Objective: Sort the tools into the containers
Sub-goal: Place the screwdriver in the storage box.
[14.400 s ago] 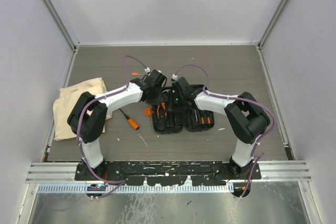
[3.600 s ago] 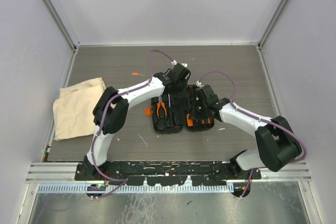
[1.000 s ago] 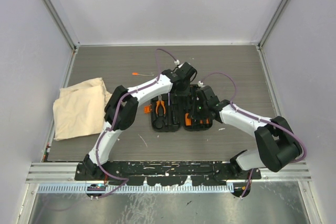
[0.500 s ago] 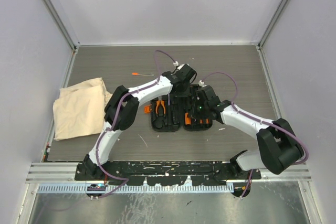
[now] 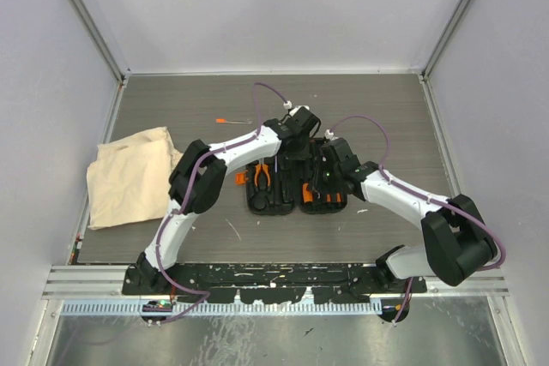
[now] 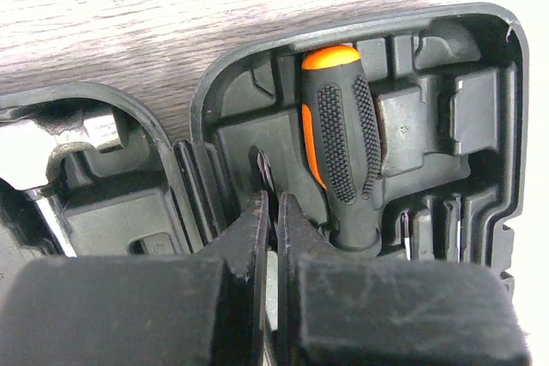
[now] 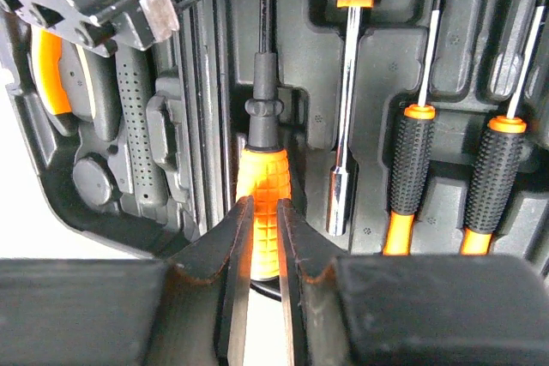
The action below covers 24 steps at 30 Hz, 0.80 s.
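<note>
The black tool case (image 5: 267, 204) lies open mid-table. My left gripper (image 5: 292, 145) is over its far edge. In the left wrist view it (image 6: 274, 203) is shut on a thin dark shaft (image 6: 261, 165), beside a black-and-orange screwdriver (image 6: 342, 159) lying in its slot. My right gripper (image 5: 322, 179) is over the case's right half. In the right wrist view it (image 7: 263, 207) is shut on the orange handle (image 7: 264, 179) of that same shafted screwdriver, which lies along a slot near the hinge. Orange pliers (image 5: 263, 175) lie in the left half. A thin orange-tipped driver (image 5: 232, 120) lies on the table behind.
The beige cloth bag (image 5: 130, 174) lies at the left edge. A thin pale stick (image 5: 233, 230) lies in front of the case. A steel socket driver (image 7: 345, 135) and two black-and-orange screwdrivers (image 7: 412, 169) fill the right half. Walls close in on both sides.
The orange-handled screwdriver that lay on the table left of the case is now in the case, held at both ends. In the last second both grippers shifted only slightly.
</note>
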Available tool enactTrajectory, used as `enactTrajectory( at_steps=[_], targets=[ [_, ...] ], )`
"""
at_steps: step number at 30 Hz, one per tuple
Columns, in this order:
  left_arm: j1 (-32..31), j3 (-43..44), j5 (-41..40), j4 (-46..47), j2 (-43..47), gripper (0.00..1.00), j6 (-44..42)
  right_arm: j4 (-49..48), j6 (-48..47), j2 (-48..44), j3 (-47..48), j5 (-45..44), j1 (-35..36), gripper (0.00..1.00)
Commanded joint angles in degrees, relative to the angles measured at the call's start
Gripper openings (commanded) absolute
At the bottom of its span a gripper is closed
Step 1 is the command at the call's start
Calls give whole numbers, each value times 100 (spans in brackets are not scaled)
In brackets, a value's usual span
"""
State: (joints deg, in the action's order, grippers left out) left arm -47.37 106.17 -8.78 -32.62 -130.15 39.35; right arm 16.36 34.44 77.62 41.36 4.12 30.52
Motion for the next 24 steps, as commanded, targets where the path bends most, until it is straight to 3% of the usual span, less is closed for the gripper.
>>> enactTrajectory(
  at_steps=[1,13,24],
  targets=[
    [-54,-375,-20,-903,-45,0,-393,651,-207,203,-124,-106,26,23],
    [-164,-633,113,-711,312,0,-461,759,-276,244,-251,59,28,23],
    [-206,-703,88,-708,85,0,-438,698,-269,313,-331,36,24,24]
  ],
)
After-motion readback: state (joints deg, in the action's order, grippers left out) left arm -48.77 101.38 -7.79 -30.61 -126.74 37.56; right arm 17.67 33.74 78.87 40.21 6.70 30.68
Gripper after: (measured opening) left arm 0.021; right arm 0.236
